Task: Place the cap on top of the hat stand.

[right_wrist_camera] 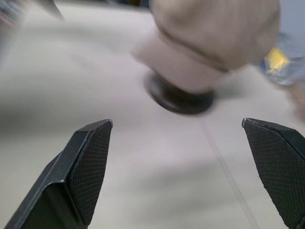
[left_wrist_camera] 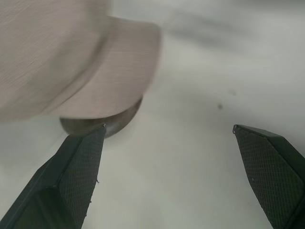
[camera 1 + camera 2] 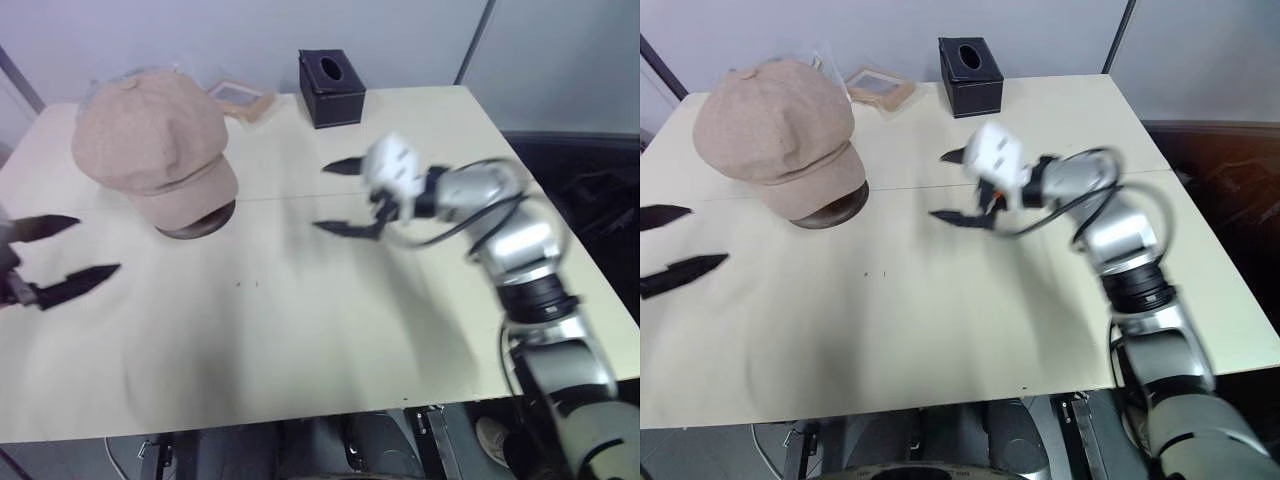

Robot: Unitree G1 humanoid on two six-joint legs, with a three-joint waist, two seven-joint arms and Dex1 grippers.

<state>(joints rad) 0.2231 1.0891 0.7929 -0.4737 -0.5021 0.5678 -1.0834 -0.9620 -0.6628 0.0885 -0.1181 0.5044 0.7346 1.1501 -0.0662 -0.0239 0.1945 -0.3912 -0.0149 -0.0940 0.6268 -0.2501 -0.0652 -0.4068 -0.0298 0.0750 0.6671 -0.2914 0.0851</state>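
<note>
Both sets of jaws are spread wide and nothing is gripped: the left gripper (image 3: 62, 255) hangs by the surface's left edge, the right gripper (image 3: 348, 198) near its middle. The cap (image 3: 152, 145) is draped over the hat stand (image 3: 197, 222) toward the far left corner, only the base showing. A careless sweep from either arm could knock the cap askew or tip the stand.

No readable text, label or number shows anywhere

We note a black cube tissue box (image 3: 331, 87) at the table's (image 3: 300, 330) far edge — a light wooden frame (image 3: 878, 86) lies just beside it.
</note>
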